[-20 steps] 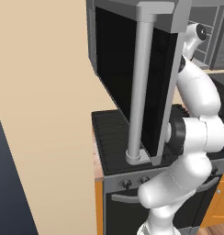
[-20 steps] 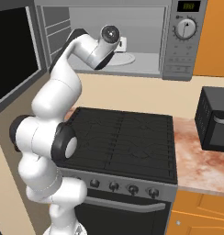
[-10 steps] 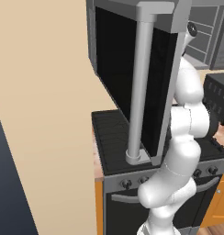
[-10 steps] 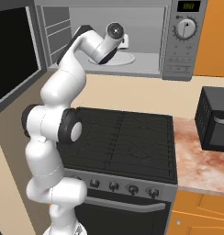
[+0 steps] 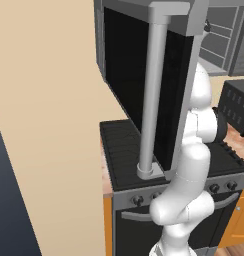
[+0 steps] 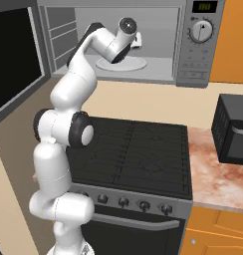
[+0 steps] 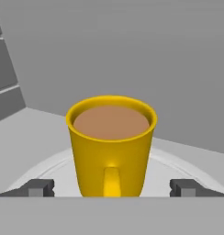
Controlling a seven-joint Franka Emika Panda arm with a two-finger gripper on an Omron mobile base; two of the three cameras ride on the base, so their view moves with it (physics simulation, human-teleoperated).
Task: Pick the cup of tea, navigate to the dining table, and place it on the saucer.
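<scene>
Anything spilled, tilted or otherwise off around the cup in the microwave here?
Nothing stands out. The cup of tea stands upright on the white turntable, filled near the rim, no spill visible. The open tool straddles it, handle facing the camera.

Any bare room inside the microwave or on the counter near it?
Microwave: crowded mid-turntable, where the cup of tea sits between the open pincer's fingertips; bare floor left of the plate. Outside: free marbled counter between stove and black toaster oven; the stovetop is bare too.
</scene>
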